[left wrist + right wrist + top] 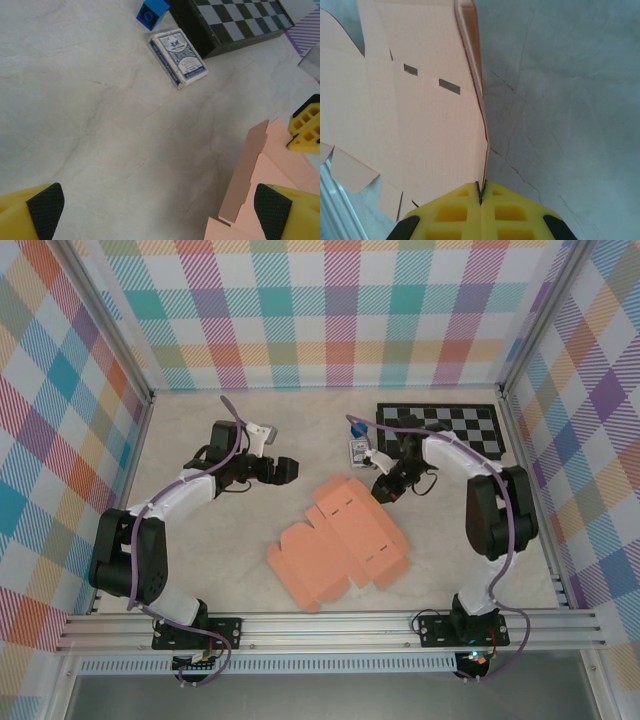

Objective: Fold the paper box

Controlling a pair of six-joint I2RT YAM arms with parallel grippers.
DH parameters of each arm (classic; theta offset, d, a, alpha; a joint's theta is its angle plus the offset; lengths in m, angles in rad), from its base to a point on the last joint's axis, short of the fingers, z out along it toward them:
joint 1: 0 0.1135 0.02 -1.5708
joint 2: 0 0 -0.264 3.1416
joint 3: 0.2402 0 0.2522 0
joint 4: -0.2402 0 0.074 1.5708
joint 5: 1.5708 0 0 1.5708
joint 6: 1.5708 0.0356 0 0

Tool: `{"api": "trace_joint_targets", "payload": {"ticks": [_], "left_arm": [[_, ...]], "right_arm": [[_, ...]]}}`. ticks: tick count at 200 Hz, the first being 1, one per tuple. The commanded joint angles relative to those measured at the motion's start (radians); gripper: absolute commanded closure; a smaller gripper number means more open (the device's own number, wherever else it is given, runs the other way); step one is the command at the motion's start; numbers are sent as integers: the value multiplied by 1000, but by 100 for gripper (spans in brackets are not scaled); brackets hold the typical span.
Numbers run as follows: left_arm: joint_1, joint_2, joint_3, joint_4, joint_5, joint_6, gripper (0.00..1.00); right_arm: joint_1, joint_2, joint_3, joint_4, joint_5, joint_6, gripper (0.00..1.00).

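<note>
Right wrist view: right jaws clamp shut on the paper box [420, 125] edge (left jaws gape wide).

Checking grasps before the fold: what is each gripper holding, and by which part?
The right gripper pinches the paper box by a flap edge at its far right corner. The left gripper is open, holding nothing.

The left arm [185, 490] and right arm [460, 455] have white shells over black joints, with a purple cable [238, 440] along each. The end effector fingers [450, 215] are yellow, with black cross-hatched pads [46, 207].
</note>
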Motion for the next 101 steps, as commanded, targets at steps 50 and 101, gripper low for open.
{"api": "trace_joint_targets", "payload": {"ticks": [50,101], "left_arm": [[-68,-68,-208,468,158,-250,0],[-219,-51,-260,497,200,-155,0]], "right_arm": [[47,-259,12,86,188,-290,99],[22,-253,-13,145,138,-326,99]]}}
